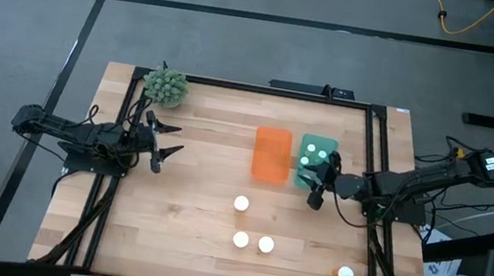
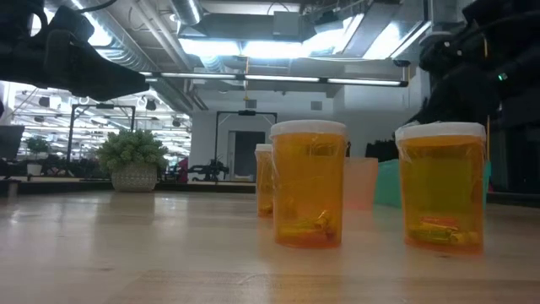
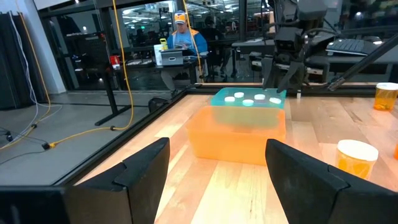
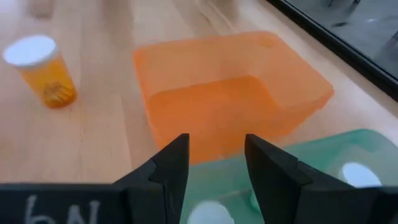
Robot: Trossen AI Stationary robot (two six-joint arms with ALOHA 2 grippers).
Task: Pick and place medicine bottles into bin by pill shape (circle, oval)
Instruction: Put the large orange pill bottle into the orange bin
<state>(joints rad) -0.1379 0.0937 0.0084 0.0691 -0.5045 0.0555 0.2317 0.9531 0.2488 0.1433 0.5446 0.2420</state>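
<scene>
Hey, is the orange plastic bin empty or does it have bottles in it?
Empty. The translucent orange plastic bin shows no white caps from above, and the right wrist view shows its bare floor.

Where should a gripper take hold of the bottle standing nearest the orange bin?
Probably around the sides just under the white cap, coming straight down. That bottle stands upright and alone on the table, clear of the orange bin, so both fingers have room either side.

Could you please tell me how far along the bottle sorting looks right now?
Partly done: several white-capped bottles sit in the translucent green bin, while the translucent orange bin looks empty. The right gripper hangs empty over the green bin; the left gripper waits. Four orange bottles remain on the table.
</scene>
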